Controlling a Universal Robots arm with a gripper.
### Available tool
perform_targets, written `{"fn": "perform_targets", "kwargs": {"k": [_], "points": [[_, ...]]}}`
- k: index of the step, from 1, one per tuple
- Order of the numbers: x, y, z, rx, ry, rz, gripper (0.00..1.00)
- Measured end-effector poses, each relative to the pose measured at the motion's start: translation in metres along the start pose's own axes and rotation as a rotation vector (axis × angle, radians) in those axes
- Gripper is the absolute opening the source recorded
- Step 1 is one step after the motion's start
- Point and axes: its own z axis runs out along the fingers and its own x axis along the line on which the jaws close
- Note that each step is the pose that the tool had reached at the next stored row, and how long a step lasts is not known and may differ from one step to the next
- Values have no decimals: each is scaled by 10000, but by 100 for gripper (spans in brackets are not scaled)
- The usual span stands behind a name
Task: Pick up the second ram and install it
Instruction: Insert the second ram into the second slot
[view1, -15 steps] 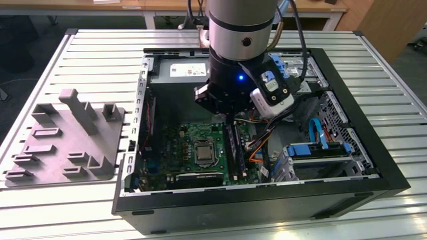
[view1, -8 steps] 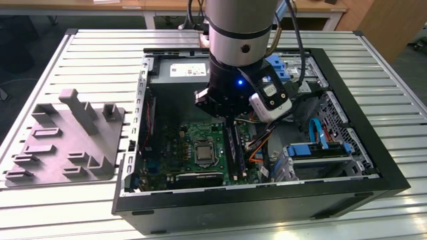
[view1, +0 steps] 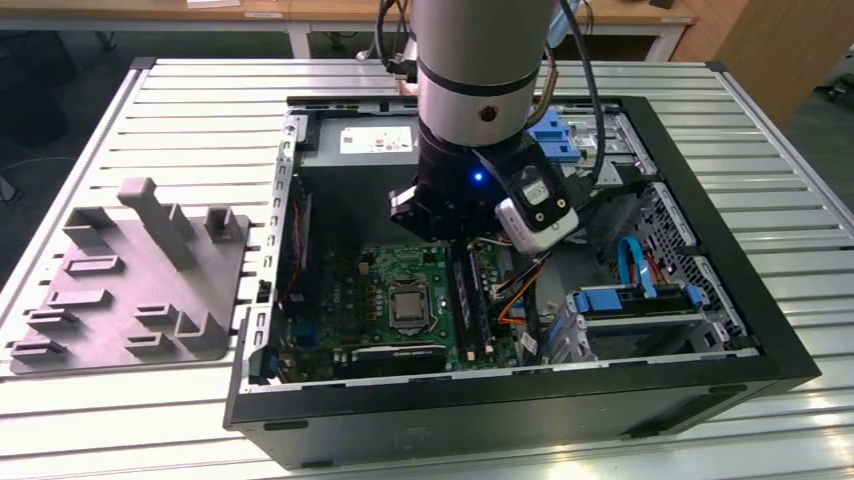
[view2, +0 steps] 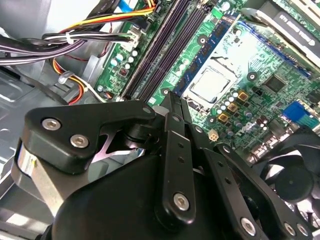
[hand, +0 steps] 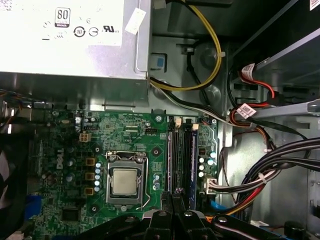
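**Visitor:** Which bit of the job is this?

**Regular:** The fitting, I'd say. In the exterior view the arm (view1: 481, 80) reaches down into the open case (view1: 507, 410) on the slatted surface (view1: 200, 100). It's right above the green board (view1: 387, 270) and well apart from the grey block (view1: 134, 280) at the exterior view's left.

**Visitor:** And the second memory stick (view2: 207, 52)?

**Regular:** In the second wrist view I take it to be that thin blue-green strip with a row of dark chips. It runs out from the claw (view2: 175, 100), between the black slots (view2: 155, 50) and the processor (view2: 212, 82). It's flat and slim, and you see it on the slant. Whether the claw is clamped on it or merely poised over it, I can't tell.

**Visitor:** Does the first wrist view help?

**Regular:** Some. The slots run from the claw toward the silver power supply (hand: 70, 40), with the cables (hand: 280, 160) bunched on the side away from the processor. The claw looks in line with the slots on the processor's side.

**Visitor:** So what does seating it need?

**Regular:** My guess — the stick square over its slot and a straight push down, nothing skewed.
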Motion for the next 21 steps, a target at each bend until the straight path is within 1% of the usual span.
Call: {"fn": "perform_targets", "kwargs": {"k": [6,12,16,21], "points": [[-17,-3,46,0,0,0,11],[-74,-6,83,1,1,0,11],[-99,-8,107,0,1,-1,11],[-104,-11,168,-1,1,0,11]]}}
